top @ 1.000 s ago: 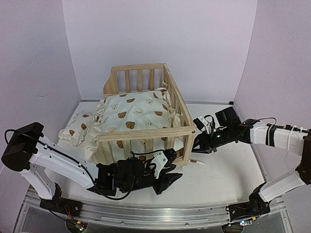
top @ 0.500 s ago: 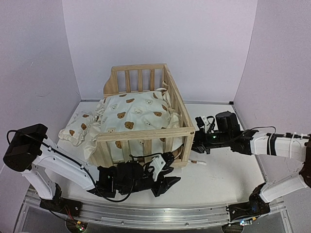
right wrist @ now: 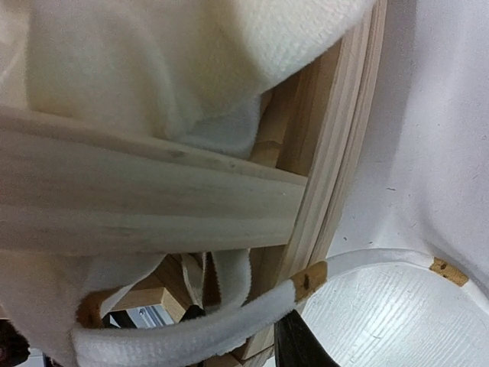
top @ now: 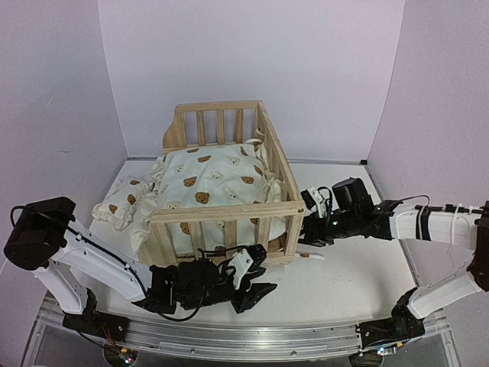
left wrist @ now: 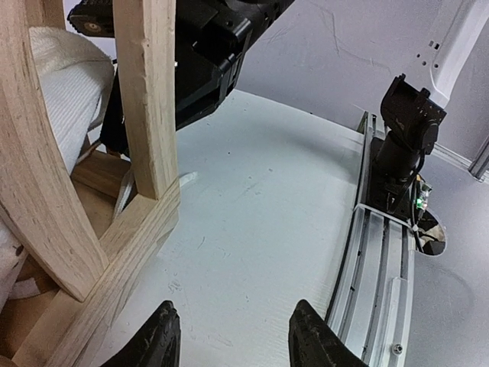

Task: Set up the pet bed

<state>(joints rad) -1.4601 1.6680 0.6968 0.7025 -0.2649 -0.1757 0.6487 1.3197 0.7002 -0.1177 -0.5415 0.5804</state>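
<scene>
The pine pet bed frame stands mid-table with the bear-print cushion inside it. The small matching pillow lies outside, against the frame's left side. My right gripper is at the frame's front right corner. In the right wrist view its jaws straddle the lower corner post, part open. A white cushion tie crosses between them. My left gripper is open and empty above the table in front of the frame; its fingertips show over bare table.
Lilac walls close in the back and both sides. The metal base rail runs along the near edge and shows in the left wrist view. White table surface lies right of the bed.
My left gripper has drawn back from the frame toward the near edge. The right arm has shifted left and lower at the corner. The bed frame's front has slid slightly left.
</scene>
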